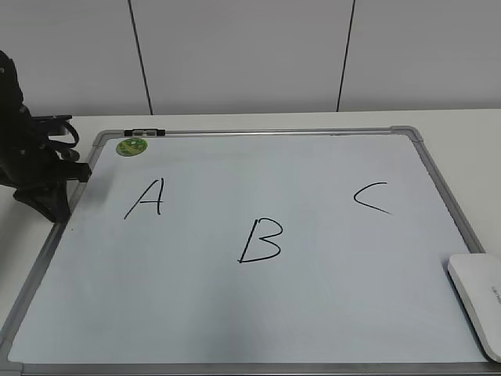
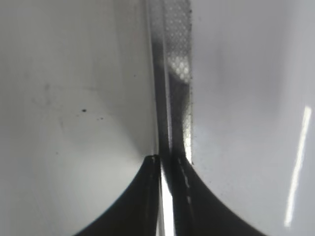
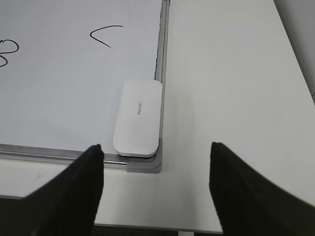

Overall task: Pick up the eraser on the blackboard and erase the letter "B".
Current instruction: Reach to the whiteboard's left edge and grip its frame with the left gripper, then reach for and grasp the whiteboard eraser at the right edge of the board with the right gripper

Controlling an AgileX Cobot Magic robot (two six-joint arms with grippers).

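The white eraser (image 1: 477,301) lies flat on the blackboard's near right corner; in the right wrist view (image 3: 139,118) its grey print faces up. The blackboard (image 1: 235,321) is a glossy white board in a silver frame. The black letter "B" (image 1: 261,240) stands in its middle, and only its edge shows in the right wrist view (image 3: 6,51). My right gripper (image 3: 156,146) is open and empty, hovering above the table just short of the eraser. My left gripper (image 1: 55,205) rests at the board's left edge, its jaws (image 2: 167,164) shut over the frame (image 2: 174,73).
A black "A" (image 1: 147,197) and a black "C" (image 1: 371,197) flank the "B". A round green magnet (image 1: 131,146) sits at the board's far left corner. Bare white table (image 3: 231,88) lies right of the board, with a panelled wall behind.
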